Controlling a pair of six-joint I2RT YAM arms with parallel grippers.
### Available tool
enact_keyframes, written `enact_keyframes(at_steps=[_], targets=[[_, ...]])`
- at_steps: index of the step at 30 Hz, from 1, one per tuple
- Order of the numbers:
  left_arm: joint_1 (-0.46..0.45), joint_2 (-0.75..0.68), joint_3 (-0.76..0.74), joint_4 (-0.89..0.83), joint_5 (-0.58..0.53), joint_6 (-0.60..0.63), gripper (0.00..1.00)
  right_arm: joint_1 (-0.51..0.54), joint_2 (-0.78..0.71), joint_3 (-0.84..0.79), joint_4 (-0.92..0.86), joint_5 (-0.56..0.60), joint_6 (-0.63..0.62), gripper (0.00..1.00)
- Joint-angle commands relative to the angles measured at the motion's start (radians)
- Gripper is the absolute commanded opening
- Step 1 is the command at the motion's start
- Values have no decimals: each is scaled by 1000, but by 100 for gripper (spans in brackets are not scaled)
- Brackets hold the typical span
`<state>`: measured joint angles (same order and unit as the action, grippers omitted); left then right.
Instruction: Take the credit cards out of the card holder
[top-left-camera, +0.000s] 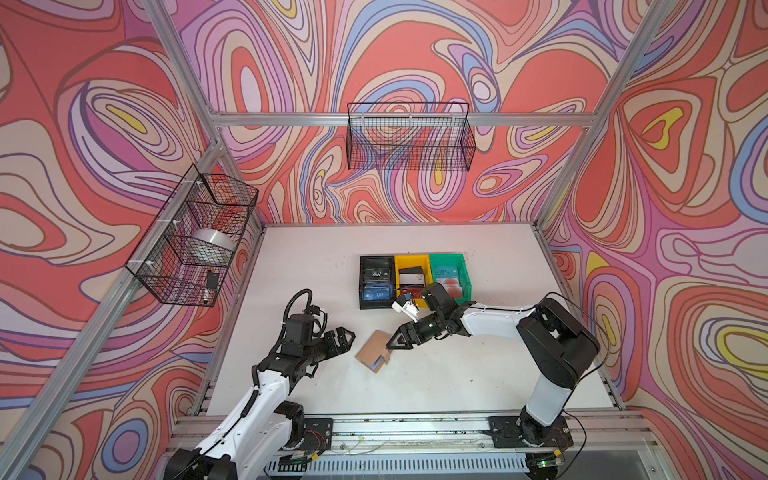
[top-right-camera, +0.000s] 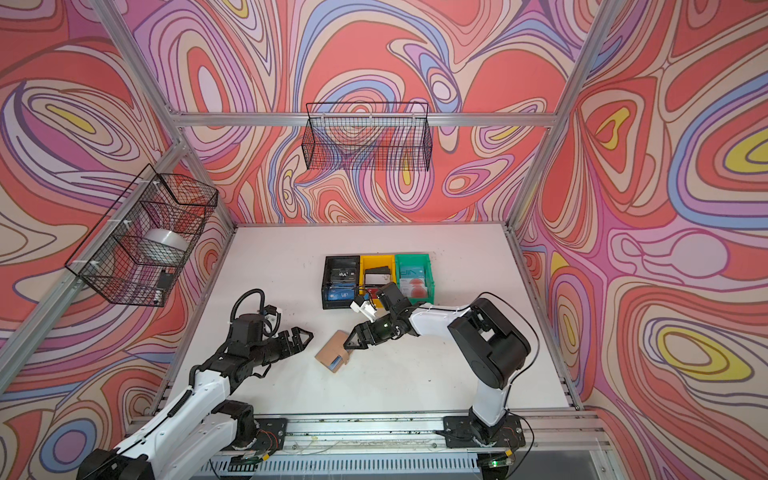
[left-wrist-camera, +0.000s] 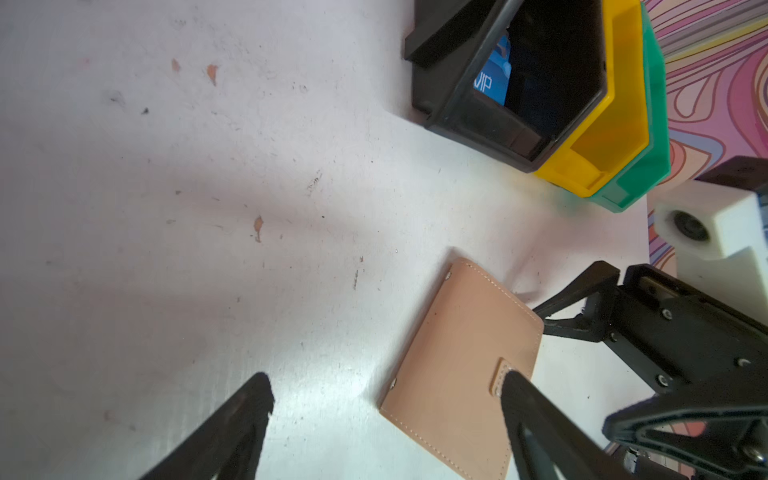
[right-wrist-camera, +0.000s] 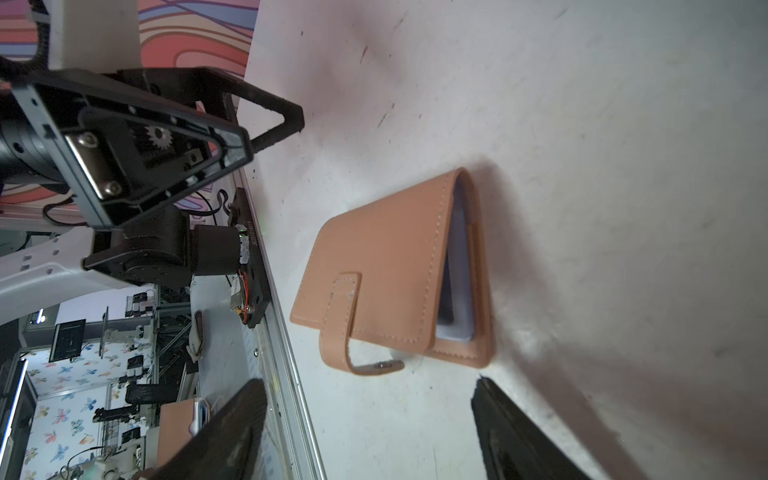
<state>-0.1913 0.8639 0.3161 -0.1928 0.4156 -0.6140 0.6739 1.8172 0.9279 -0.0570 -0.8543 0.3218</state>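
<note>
The tan card holder (top-left-camera: 372, 350) (top-right-camera: 333, 351) lies on the white table between my two grippers. Its cover is lifted a little and its snap strap (right-wrist-camera: 348, 332) hangs loose. Pale blue sleeve or card edges (right-wrist-camera: 456, 266) show between the covers; I cannot tell which. My left gripper (top-left-camera: 348, 336) (left-wrist-camera: 386, 380) is open just left of the holder and holds nothing. My right gripper (top-left-camera: 392, 341) (right-wrist-camera: 370, 384) is open at the holder's right edge, with bare table between its fingers. A blue VIP credit card (top-left-camera: 377, 294) lies in the black bin.
Black (top-left-camera: 363, 266), yellow (top-left-camera: 399, 262) and green (top-left-camera: 466, 274) bins stand in a row behind the holder, each with cards inside. A wire basket (top-left-camera: 187, 249) hangs on the left wall and another (top-left-camera: 409, 137) on the back wall. A metal rail (top-left-camera: 415, 428) runs along the table's front.
</note>
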Motion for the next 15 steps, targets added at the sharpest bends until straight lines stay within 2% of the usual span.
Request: enact_keyframes(at_steps=[1, 3, 7, 15], targets=[[-4, 9, 26, -50, -11, -13, 89, 17, 46, 46, 31, -65, 6, 80], [-5, 6, 45, -96, -27, -7, 89, 27, 62, 67, 30, -85, 6, 79], [-5, 5, 100, -196, -82, -71, 90, 39, 68, 89, 29, -116, 1, 78], [-5, 31, 190, -297, -68, -99, 90, 44, 77, 112, 34, -200, -4, 78]])
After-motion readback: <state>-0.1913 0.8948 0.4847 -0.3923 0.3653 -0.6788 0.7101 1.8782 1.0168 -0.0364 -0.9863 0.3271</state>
